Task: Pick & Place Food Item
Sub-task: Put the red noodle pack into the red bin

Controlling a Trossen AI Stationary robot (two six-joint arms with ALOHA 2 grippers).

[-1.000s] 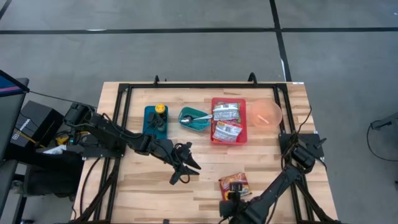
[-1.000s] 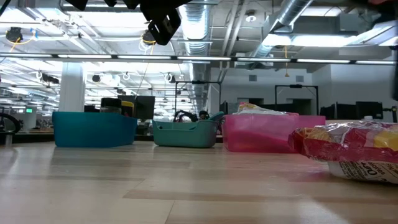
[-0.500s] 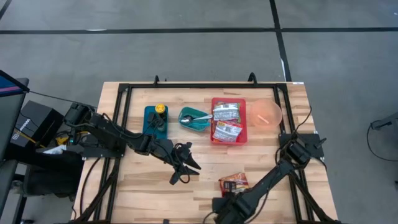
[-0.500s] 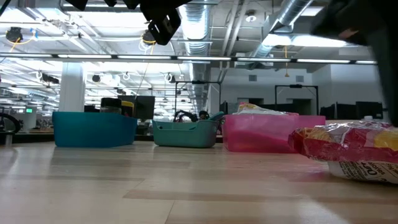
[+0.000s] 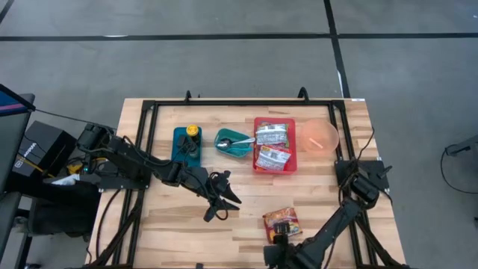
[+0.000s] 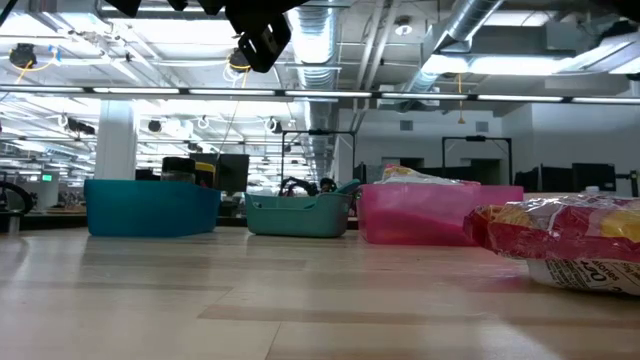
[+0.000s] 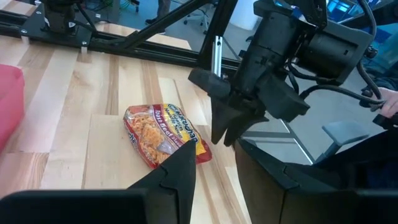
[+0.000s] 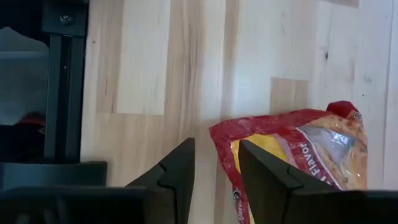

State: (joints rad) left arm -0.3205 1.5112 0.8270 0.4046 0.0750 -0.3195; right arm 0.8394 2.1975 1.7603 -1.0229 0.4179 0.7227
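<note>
A red and yellow food packet lies flat on the wooden table near its front edge; it also shows in the left wrist view and the low view. My right gripper hangs just above the packet's near end, pointing steeply down. It is open with a narrow gap, and the packet's edge lies below that gap. My left gripper hovers open over the middle of the table, with nothing between its fingers.
Along the far side stand a dark teal bin, a teal bowl with a spoon, a red tray with more packets and a pink bowl. A black frame borders the table. Bare wood lies between the arms.
My right arm shifted briefly a little to the left, then came back to where it was, over the packet's near end. The packet has stayed in place.
</note>
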